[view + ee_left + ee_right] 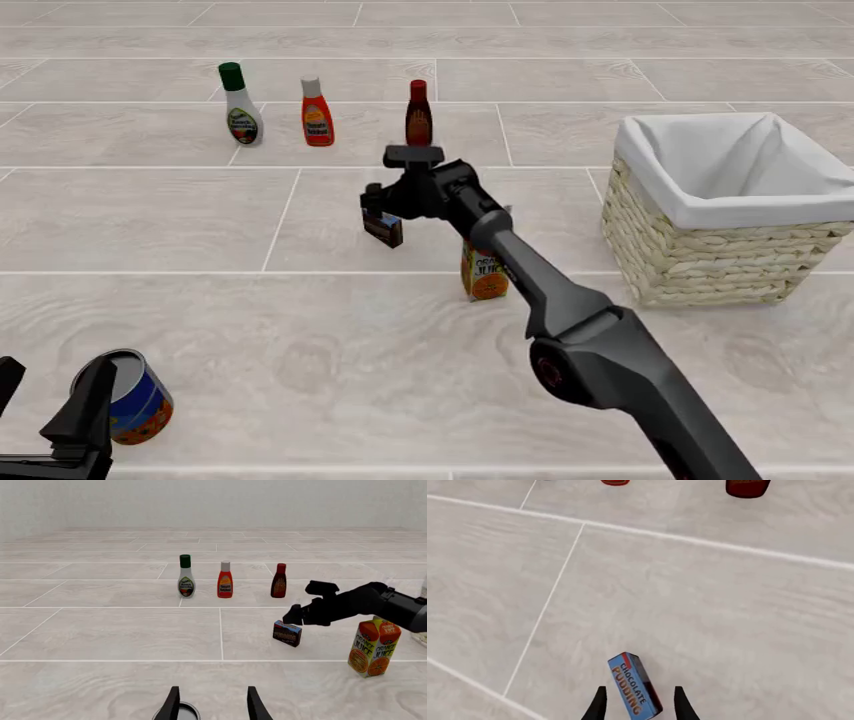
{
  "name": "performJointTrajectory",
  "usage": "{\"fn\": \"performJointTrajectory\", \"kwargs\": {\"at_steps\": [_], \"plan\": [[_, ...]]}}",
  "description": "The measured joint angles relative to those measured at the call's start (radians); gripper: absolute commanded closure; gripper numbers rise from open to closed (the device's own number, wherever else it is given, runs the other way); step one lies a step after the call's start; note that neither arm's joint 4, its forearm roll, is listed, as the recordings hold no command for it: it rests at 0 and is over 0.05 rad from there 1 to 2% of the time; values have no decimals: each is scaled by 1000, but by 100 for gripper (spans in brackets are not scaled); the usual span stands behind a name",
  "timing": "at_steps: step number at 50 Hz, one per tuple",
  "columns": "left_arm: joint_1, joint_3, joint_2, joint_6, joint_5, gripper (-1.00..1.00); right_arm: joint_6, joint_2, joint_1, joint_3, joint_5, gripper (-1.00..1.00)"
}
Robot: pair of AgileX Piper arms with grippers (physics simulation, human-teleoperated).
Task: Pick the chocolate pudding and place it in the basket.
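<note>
The basket [694,250] stands at the right side of the table, well apart from the other things. The right gripper [386,212] hangs just above the chocolate pudding [384,229], its fingers spread on both sides of the carton, not closed on it. The pudding stands on the table, near the orange juice carton [483,272]. The left gripper [212,706] is open and holds nothing, beside a can [134,398].
</note>
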Motion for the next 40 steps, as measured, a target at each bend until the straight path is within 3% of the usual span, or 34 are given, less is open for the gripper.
{"fn": "performJointTrajectory", "kwargs": {"at_steps": [40], "plan": [[0,0,0,0,0,-100,10,38,-3,0,-11,-100]]}}
